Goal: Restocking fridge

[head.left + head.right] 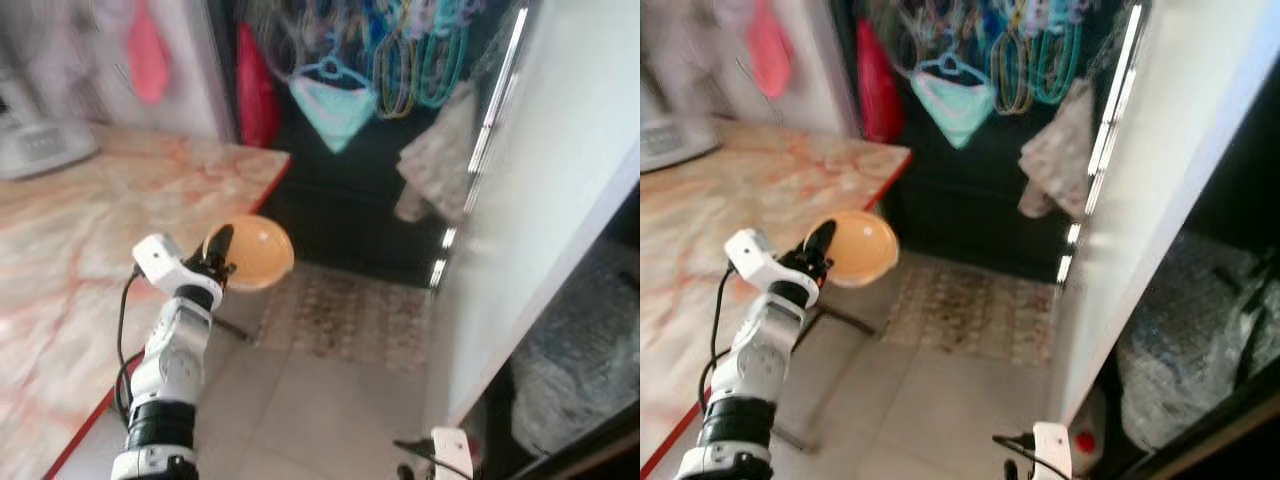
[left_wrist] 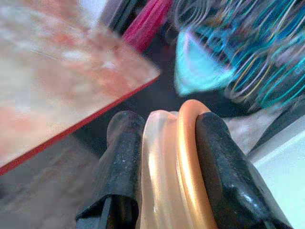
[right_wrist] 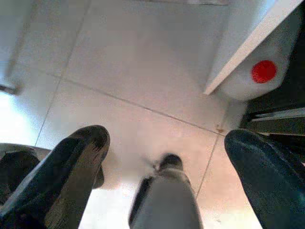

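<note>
The left hand (image 1: 222, 252) is raised in front of the robot, off the right side, near the far corner, of the marble-patterned table (image 1: 90, 220) with its red edge, and its two black fingers (image 2: 125, 162) pinch the rim of an orange bowl (image 1: 255, 250), one finger on each side of the rim as the left wrist view shows. The bowl is held on edge, its hollow facing the camera, in the air beyond the table's edge and above the tiled floor (image 1: 320, 410). From the bowl, a patterned rug (image 1: 350, 315) lies on the floor at about four o'clock, and a bunch of blue and green clothes hangers (image 1: 400, 50) with a pale green garment (image 1: 335, 105) hangs in a dark opening at about one o'clock. A red bag (image 1: 255, 85) hangs at about twelve o'clock from the bowl, just beside the table's far corner. The white fridge door (image 1: 540, 200) stands open at three o'clock, with clear plastic bags (image 1: 1190, 340) in the dark space past it. The right hand (image 3: 167, 157) hangs low over the floor tiles with its fingers spread wide and nothing between them; near it, by the lower corner of the door, stands a white bottle with a red cap (image 3: 263, 71).
</note>
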Tool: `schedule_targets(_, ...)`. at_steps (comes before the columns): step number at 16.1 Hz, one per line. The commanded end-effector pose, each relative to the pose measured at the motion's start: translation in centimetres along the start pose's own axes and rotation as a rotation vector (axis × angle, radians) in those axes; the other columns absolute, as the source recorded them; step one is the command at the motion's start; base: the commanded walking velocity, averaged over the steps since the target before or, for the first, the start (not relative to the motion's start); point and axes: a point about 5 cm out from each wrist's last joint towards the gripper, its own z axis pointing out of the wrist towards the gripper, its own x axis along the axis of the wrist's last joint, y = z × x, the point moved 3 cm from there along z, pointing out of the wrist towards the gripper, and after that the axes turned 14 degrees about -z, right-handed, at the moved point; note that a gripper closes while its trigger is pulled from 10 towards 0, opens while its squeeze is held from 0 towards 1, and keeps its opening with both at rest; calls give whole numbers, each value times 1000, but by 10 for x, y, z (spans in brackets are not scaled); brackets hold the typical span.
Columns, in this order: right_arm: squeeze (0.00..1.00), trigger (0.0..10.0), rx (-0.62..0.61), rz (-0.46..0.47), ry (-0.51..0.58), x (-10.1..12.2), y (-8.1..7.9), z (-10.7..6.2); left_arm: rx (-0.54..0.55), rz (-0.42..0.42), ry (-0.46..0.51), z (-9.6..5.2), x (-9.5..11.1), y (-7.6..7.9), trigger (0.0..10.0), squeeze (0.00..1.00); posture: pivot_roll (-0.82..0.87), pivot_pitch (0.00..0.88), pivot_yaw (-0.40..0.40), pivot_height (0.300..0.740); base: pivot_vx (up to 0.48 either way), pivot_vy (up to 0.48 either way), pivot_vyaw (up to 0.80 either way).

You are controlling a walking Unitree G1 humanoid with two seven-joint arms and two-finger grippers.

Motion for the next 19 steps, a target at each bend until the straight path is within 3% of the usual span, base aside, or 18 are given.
schedule_targets(1, 0, 10000, -1, -2, -1, -1, 1, 0, 29, 23, -92, -1, -16, -10, 10000, 0, 25, 0, 67, 740, 0, 0, 0)
schedule_targets(2, 0, 10000, -1, -1, -1, -1, 1, 0, 80, 80, -165, -5, -28, -27, 10000, 0, 26, 0, 67, 740, 0, 0, 0)
schedule_targets(5, 0, 10000, -2, -1, -1, -1, 1, 0, 183, 79, -289, -24, -52, -68, 10000, 0, 26, 0, 65, 740, 0, 0, 0)
schedule_targets(8, 0, 10000, -2, -3, 0, -1, 2, 0, 226, 166, -382, -36, -65, -85, 10000, 0, 30, 0, 60, 740, 0, 0, 0)
schedule_targets(9, 0, 10000, -3, -1, 3, -1, 2, 0, 277, 283, -473, -52, -76, -106, 10000, 0, 28, 0, 59, 740, 0, 0, 0)
schedule_targets(13, 0, 10000, -3, -3, 5, 0, 2, 0, 315, 353, -585, -71, -93, -123, 10000, 0, 30, 0, 56, 740, 0, 0, 0)
schedule_targets(16, 0, 10000, -4, -2, 4, 0, 2, 0, 414, 336, -612, -88, -98, -141, 10000, 0, 28, 0, 57, 740, 0, 0, 0)
schedule_targets(18, 0, 10000, -4, -2, 5, 0, 2, 0, 564, 217, -581, -109, -100, -160, 10000, 0, 26, 0, 59, 740, 0, 0, 0)
schedule_targets(19, 0, 10000, -4, -1, 5, 0, 2, 0, 631, 128, -511, -114, -95, -167, 10000, 0, 28, 0, 58, 740, 0, 0, 0)
